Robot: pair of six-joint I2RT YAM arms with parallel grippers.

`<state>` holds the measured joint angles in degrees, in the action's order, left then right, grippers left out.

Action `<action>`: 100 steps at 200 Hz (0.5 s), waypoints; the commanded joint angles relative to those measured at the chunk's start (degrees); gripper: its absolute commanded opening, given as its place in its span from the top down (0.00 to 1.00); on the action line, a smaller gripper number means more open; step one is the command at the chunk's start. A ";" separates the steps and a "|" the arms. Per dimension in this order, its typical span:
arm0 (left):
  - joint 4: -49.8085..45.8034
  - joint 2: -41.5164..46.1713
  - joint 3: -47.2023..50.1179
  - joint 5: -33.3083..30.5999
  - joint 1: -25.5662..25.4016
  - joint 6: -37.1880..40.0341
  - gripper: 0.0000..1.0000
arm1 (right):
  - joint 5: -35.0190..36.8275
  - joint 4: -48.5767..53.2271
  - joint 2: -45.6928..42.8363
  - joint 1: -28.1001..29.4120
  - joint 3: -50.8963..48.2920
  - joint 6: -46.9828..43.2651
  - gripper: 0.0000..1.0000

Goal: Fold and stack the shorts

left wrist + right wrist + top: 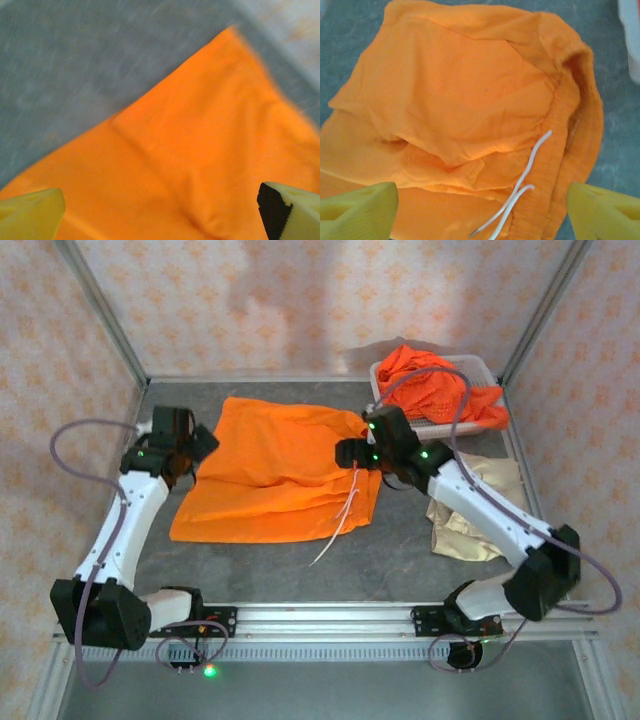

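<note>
Both arms sit over the spread orange shorts [275,475], one at each end. The left pincer [160,207] is spread wide and holds nothing, with flat orange cloth right under it and the leg-side edge and bare table [75,65] just beyond its tips; that wrist view is blurred, so I can't judge seam detail. The right pincer [480,200] is also spread and empty, hovering over the waistband [570,125], which bunches up just ahead of its right finger. The white drawstring [530,165] trails between its fingers and out toward the near side. The heap of orange shorts [435,380] sits in the basket [385,375] beyond the right pincer, and the beige shorts [480,510] lie folded beside its arm, well apart from the spread pair. I judge the step to be the first fold of the flat pair, with nothing gripped yet. To do it well, I'd pinch the waistband corner with the right pincer and the hem corner with the left, catching both layers. Then lift low and together, keep the cloth taut between the pincers, and lay edge on edge. The risks I see are the drawstring snagging a finger and the wrinkle near the waistband getting folded in, so smooth it first.
</note>
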<state>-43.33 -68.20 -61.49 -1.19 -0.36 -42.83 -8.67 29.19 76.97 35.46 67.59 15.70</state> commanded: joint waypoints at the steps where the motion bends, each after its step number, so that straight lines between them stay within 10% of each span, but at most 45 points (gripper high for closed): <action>1: -2.47 5.90 9.28 0.16 0.65 -7.58 0.00 | 0.60 -8.17 -5.15 -0.35 -9.65 12.86 0.12; 100: 1.53 12.26 28.42 2.83 2.72 -20.12 0.02 | 2.67 -18.83 -13.61 -0.39 -33.37 41.53 0.17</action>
<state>-45.21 -53.43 -34.44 0.80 1.50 -59.72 -8.16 14.39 64.20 35.09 35.83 47.83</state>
